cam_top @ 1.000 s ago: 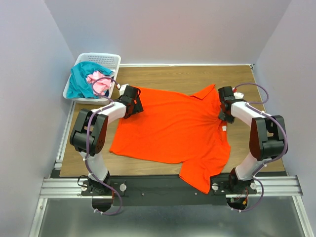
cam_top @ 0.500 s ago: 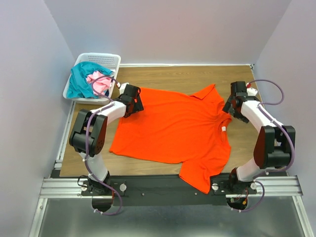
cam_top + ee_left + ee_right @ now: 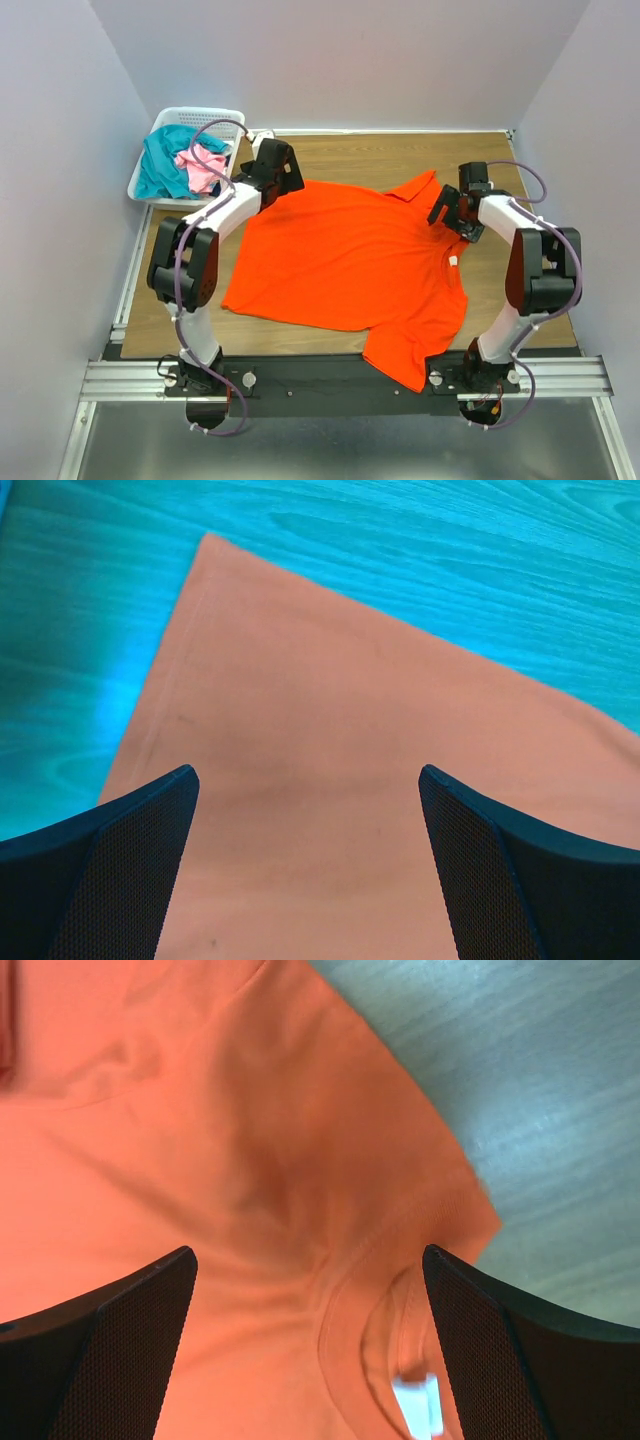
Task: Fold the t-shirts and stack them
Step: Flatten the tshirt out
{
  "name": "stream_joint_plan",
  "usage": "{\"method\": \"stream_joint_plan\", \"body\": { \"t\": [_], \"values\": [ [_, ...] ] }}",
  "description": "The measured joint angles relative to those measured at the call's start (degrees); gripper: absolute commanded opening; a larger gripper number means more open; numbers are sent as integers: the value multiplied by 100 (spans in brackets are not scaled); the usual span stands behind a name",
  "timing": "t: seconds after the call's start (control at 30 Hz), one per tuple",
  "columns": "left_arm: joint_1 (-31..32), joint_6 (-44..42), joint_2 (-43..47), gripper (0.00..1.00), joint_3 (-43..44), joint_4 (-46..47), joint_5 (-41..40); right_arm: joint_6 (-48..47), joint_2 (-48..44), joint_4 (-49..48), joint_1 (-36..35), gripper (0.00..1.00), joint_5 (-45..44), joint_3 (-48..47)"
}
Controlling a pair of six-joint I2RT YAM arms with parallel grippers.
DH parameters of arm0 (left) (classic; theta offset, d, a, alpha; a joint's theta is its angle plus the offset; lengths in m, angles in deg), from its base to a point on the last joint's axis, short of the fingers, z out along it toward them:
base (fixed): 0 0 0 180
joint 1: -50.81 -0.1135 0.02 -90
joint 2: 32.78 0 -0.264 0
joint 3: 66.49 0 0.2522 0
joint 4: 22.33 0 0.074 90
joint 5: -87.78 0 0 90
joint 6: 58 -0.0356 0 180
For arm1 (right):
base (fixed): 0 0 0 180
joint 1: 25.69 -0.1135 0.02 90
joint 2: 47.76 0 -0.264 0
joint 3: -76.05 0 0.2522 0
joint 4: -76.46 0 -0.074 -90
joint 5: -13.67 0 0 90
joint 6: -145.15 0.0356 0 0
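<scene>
Now the left fingers [image 3: 277, 171] sit higher in the top view than half a second ago, having slid from the left edge of the orange t-shirt [image 3: 350, 255] up to its upper-left corner, close to the white basket [image 3: 226, 119]. The right fingers [image 3: 452, 207] have drawn back leftward over the shirt's upper-right part, beside the collar. The shirt itself lies spread flat on the wooden counter [image 3: 340, 152] as before, filling the middle of the frame, one lower corner reaching the near edge. Only the top view shows the basket at upper left, with the teal shirt [image 3: 160, 165] and pink shirt [image 3: 200, 165] bunched inside. The left wrist view alone shows a stitched hem corner lying on the counter between widely spread fingers holding nothing. The right wrist view adds the neckline [image 3: 335, 1300] and a white label [image 3: 420, 1405], its fingers likewise spread apart and empty.
</scene>
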Motion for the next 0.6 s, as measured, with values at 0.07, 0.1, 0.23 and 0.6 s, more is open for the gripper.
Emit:
{"method": "stream_joint_plan", "body": {
  "t": [0.07,0.1,0.23,0.6],
  "values": [
    [0,-24,-236,98,162,-7,48,-9,260,0,2,100,0,-125],
    [0,-46,-393,98,247,-11,87,-13,407,-13,2,100,2,-205],
    [0,-107,-841,98,328,-66,188,-57,828,-42,-7,100,-46,-579],
    [0,-219,-1703,98,1016,-361,295,-264,1690,-103,-7,100,-299,-1665]
  ]
}}
